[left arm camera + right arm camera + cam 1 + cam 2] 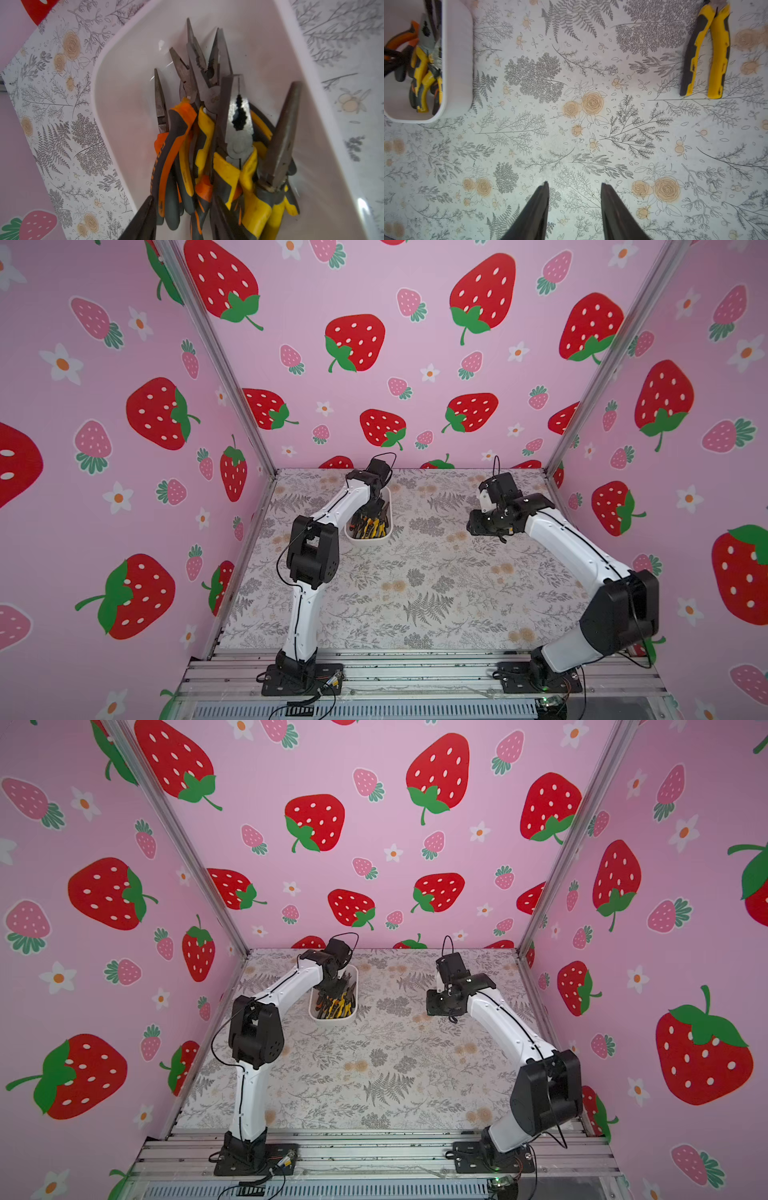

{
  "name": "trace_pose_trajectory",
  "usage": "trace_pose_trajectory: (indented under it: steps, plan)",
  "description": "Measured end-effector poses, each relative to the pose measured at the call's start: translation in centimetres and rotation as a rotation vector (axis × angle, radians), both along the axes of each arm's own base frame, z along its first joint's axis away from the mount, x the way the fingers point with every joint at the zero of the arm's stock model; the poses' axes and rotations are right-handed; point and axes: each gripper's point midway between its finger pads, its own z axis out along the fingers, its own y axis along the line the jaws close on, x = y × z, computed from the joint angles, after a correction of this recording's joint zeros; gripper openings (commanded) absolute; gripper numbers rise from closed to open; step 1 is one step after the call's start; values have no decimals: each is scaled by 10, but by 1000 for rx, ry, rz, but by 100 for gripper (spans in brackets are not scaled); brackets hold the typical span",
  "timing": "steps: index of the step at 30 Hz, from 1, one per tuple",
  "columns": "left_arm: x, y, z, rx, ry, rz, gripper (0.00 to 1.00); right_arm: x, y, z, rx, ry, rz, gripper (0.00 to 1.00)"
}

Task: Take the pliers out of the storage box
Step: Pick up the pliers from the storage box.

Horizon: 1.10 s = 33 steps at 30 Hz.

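The left gripper (373, 510) hung inside the storage box (116, 116) over the heaped pliers (228, 145), apparently mid-grab (whether it had bitten could not be told). The right gripper (574, 184) hovered spread and empty above the table (571, 135), near 1 yellow pair (718, 52) already out. Next, seemingly: a firm pinch on 1 handle, then a straight lift.
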Motion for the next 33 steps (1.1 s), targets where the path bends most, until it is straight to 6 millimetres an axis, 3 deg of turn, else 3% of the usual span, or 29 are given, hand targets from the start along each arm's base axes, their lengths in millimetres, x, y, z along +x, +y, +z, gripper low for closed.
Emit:
trace_pose_trajectory:
  steps: [3, 10, 15, 21, 28, 33]
  plan:
    - [4, 5, -2, 32, 8, -4, 47, -5, -2, 6, 6, -19, 1, 45]
    - [6, 12, -1, 79, 16, -10, 47, -17, -7, -20, -19, 42, 3, 44]
    - [13, 20, -3, 77, 19, 3, 47, -18, -7, -23, -20, 49, 3, 43]
    - [17, 34, -21, 70, 63, 31, 44, -18, -7, -23, -20, 48, 3, 42]
    - [19, 32, -25, 68, 79, 29, 27, -20, -8, -28, -23, 58, 3, 40]
    - [16, 29, -29, 73, 100, 13, 0, -21, -8, -29, -24, 62, 4, 39]
